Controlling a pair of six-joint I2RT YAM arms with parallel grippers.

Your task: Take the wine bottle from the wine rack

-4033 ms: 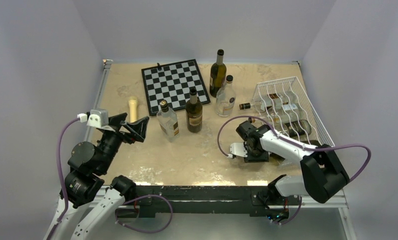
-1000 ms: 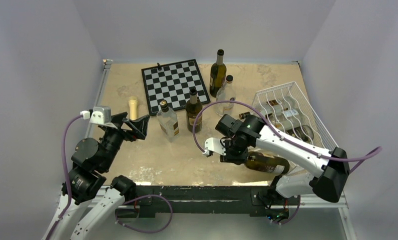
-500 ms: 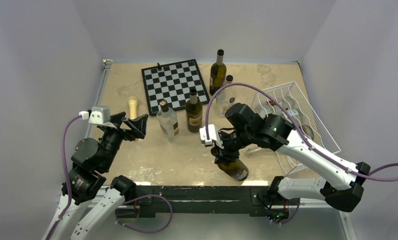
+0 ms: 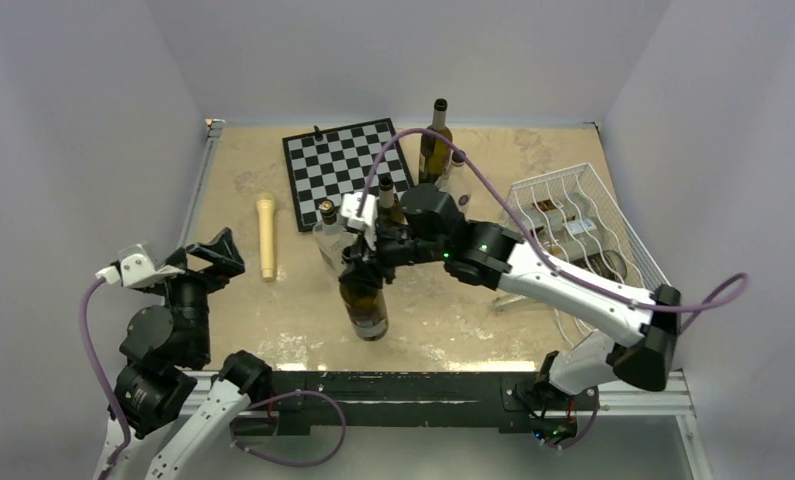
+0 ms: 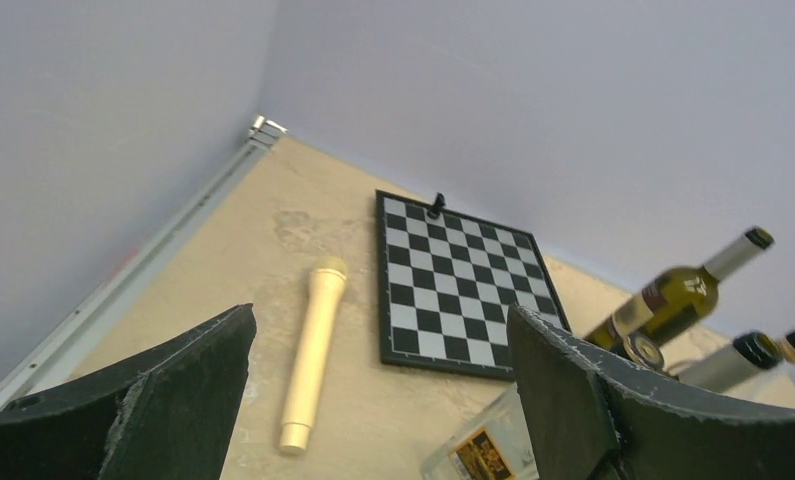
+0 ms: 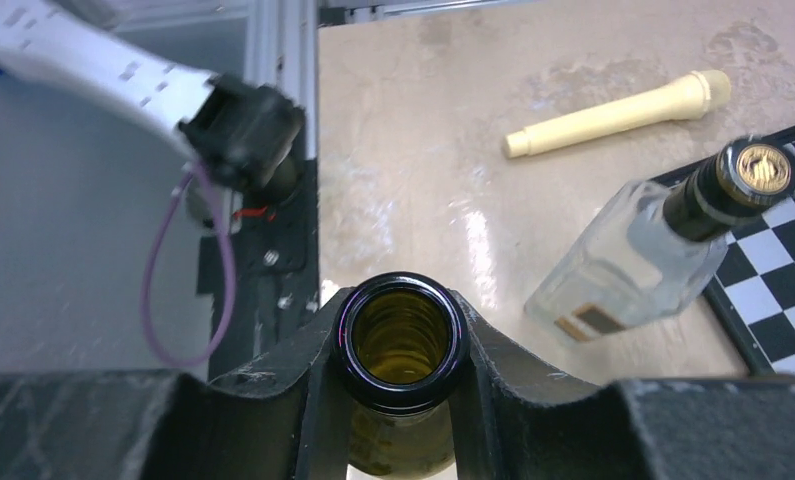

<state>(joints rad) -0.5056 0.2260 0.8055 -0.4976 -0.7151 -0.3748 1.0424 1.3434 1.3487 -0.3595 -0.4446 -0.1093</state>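
Note:
My right gripper (image 4: pixel 365 262) is shut on the neck of a dark olive wine bottle (image 4: pixel 366 305), which stands upright near the table's front centre, off the rack. In the right wrist view its open mouth (image 6: pixel 401 340) sits clamped between my fingers (image 6: pixel 518 365). The white wire wine rack (image 4: pixel 583 235) stands at the right with bottles still lying in its cradles. My left gripper (image 4: pixel 205 256) is open and empty at the front left; its fingers (image 5: pixel 188 375) frame the table in the left wrist view.
A chessboard (image 4: pixel 351 170) lies at the back. Upright bottles stand behind the held one: a clear square bottle (image 4: pixel 331 238), a dark bottle (image 4: pixel 388 203) and a tall green bottle (image 4: pixel 434 145). A cream microphone (image 4: pixel 265 235) lies left of the chessboard.
My right arm has carried the wine bottle from beside the rack leftward across the front and turned it upright. My left gripper has drawn back toward the left.

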